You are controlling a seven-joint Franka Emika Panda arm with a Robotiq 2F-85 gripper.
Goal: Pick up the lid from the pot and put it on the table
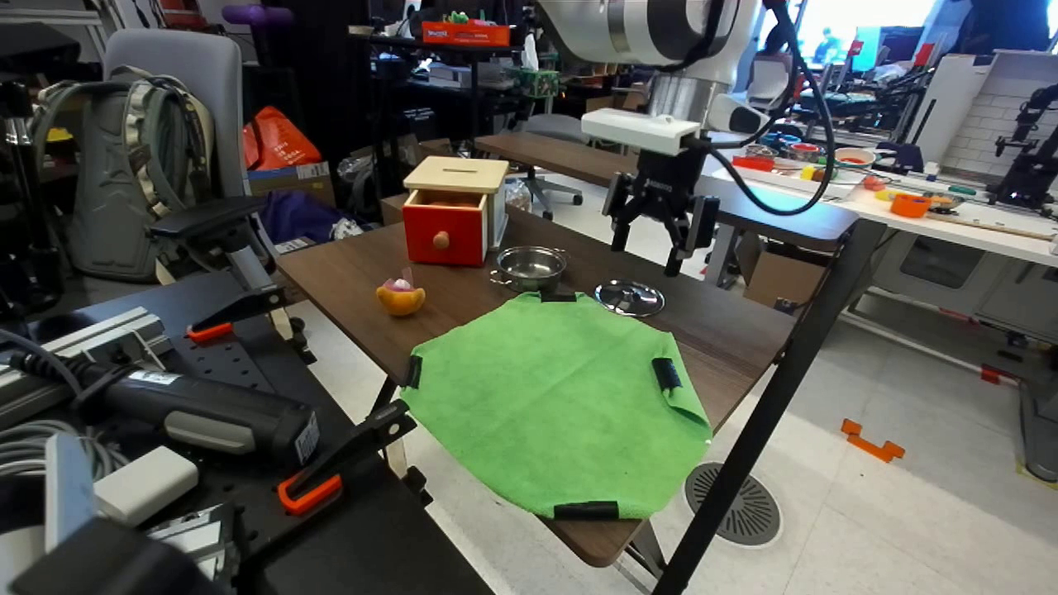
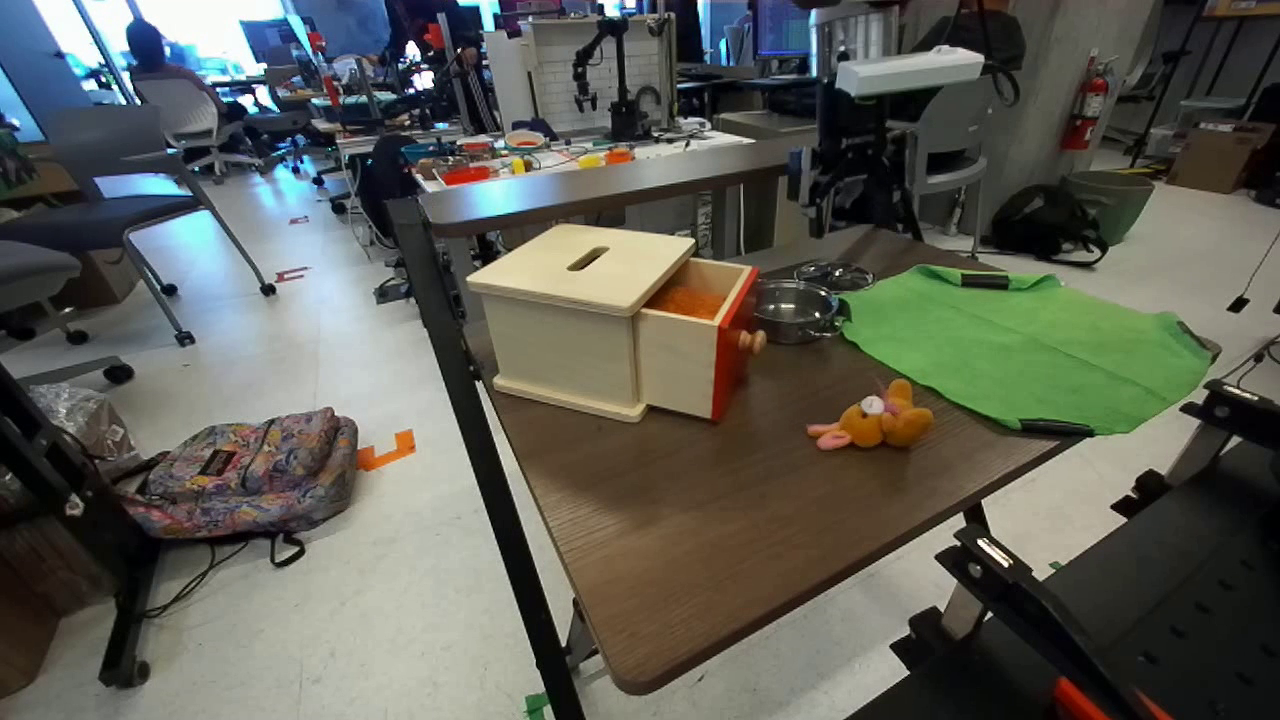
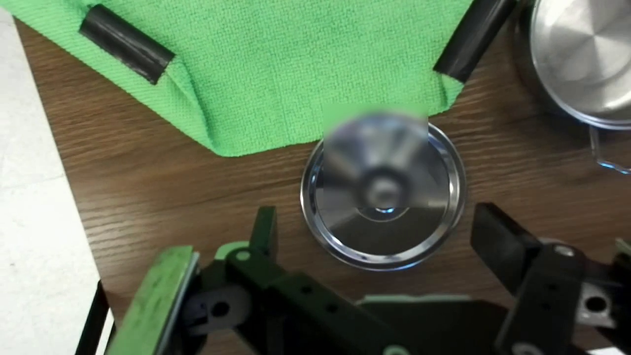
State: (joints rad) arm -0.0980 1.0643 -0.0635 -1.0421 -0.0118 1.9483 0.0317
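The lid is a round shiny metal disc with a knob. It lies flat on the dark brown table, next to the green cloth's edge. It also shows in an exterior view and in the wrist view, where a blurred patch covers part of it. The open silvery pot stands beside it, with no lid on; it shows in the wrist view at the upper right. My gripper is open and empty above the table near the lid. Its fingers appear on either side of the lid, not touching it.
A box with a red drawer front stands behind the pot, its drawer partly pulled out. A green cloth covers the table's near part. A small orange plush toy lies on the table. A black metal post rises at one edge.
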